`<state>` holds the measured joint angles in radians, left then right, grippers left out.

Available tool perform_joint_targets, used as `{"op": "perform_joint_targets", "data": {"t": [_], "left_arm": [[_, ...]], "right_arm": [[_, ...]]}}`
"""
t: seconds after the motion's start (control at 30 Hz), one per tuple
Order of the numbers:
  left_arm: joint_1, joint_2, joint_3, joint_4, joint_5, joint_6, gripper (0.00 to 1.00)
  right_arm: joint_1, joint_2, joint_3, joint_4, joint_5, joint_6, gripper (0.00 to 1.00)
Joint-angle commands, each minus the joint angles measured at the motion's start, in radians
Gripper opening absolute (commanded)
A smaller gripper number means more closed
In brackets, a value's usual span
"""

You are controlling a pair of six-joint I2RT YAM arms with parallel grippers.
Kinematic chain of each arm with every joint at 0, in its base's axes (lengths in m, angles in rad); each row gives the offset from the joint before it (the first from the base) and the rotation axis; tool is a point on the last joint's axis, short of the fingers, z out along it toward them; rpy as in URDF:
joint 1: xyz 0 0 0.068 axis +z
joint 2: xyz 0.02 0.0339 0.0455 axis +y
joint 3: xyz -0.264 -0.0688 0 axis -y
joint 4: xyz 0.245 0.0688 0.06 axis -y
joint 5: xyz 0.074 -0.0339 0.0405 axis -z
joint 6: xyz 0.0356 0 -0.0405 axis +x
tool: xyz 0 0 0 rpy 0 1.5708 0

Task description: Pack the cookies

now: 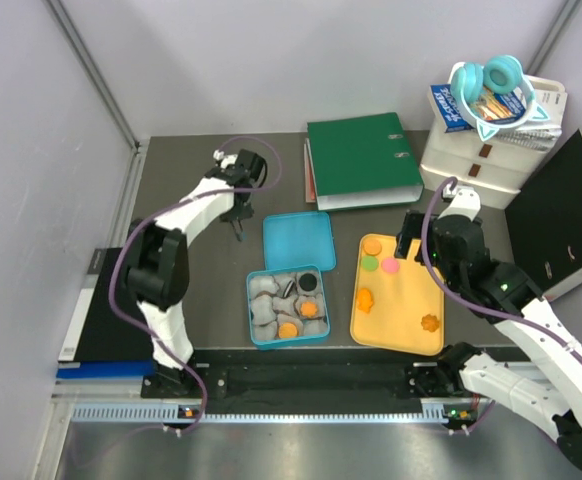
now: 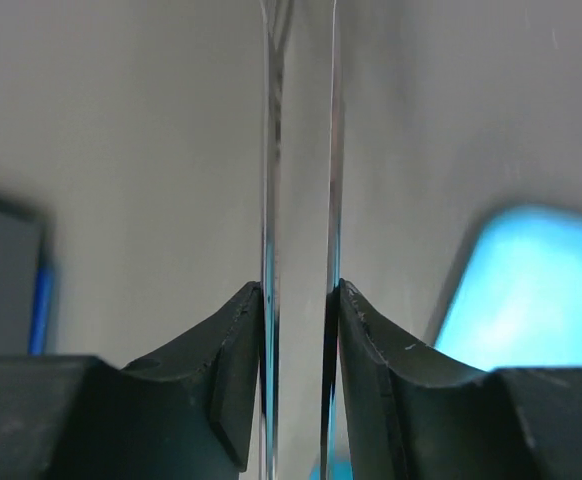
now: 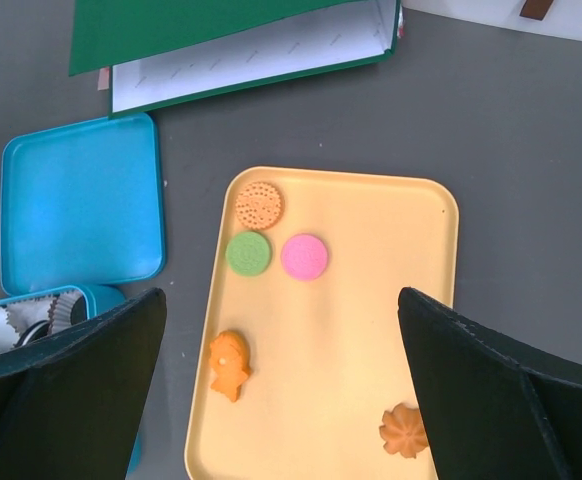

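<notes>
Five cookies are carried on the tray beneath the released right pincer, others in the box at its 9 o'clock; tweezers are clenched in the left pincer.

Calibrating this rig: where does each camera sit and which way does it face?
Top external: above and behind the arms, looking down on the dark table; both arms show.
Left wrist: on the left claw, looking between its black fingers, which pinch the tweezers' shiny metal arms.
Right wrist: above the flat yellow-orange tray, looking down; the open right claw frames it.
Shared: top and right wrist both show the tray.
</notes>
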<state>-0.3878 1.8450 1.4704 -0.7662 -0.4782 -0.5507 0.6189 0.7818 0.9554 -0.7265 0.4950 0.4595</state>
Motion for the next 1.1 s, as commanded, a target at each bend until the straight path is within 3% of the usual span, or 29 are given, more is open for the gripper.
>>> {"op": "perform_joint_targets", "data": {"t": [0.0, 0.23, 0.5, 0.57, 0.6, 0.83, 0.9, 1.0, 1.07], "left_arm": [[0.067, 0.138, 0.146, 0.033, 0.032, 0.015, 0.41], [0.162, 0.261, 0.258, -0.013, 0.020, 0.008, 0.45], [0.168, 0.168, 0.246, -0.039, -0.033, -0.009, 0.63], [0.167, 0.146, 0.243, -0.065, -0.043, -0.029, 0.73], [0.167, 0.137, 0.235, -0.068, -0.043, -0.038, 0.99], [0.167, 0.028, 0.102, 0.030, 0.038, -0.046, 0.99], [0.159, 0.011, 0.079, 0.077, 0.160, -0.037, 0.99], [0.074, -0.038, 0.002, 0.212, 0.290, 0.023, 0.99], [0.003, -0.050, -0.039, 0.267, 0.306, 0.078, 0.96]], "right_arm": [[0.008, -0.007, 0.006, 0.006, -0.007, 0.016, 0.99], [0.008, -0.042, -0.006, -0.024, 0.027, 0.010, 0.99], [0.008, -0.035, -0.020, -0.019, 0.017, -0.007, 0.99], [0.008, -0.023, -0.015, -0.013, 0.010, -0.010, 0.99], [0.008, -0.018, -0.012, -0.010, 0.005, -0.012, 0.99], [0.008, -0.001, 0.011, -0.016, -0.006, -0.010, 0.99], [0.008, -0.006, 0.013, -0.020, -0.010, -0.009, 0.99], [0.008, -0.013, 0.003, -0.025, -0.010, -0.007, 0.99], [0.008, -0.012, 0.000, -0.028, -0.010, -0.002, 0.99]]}}
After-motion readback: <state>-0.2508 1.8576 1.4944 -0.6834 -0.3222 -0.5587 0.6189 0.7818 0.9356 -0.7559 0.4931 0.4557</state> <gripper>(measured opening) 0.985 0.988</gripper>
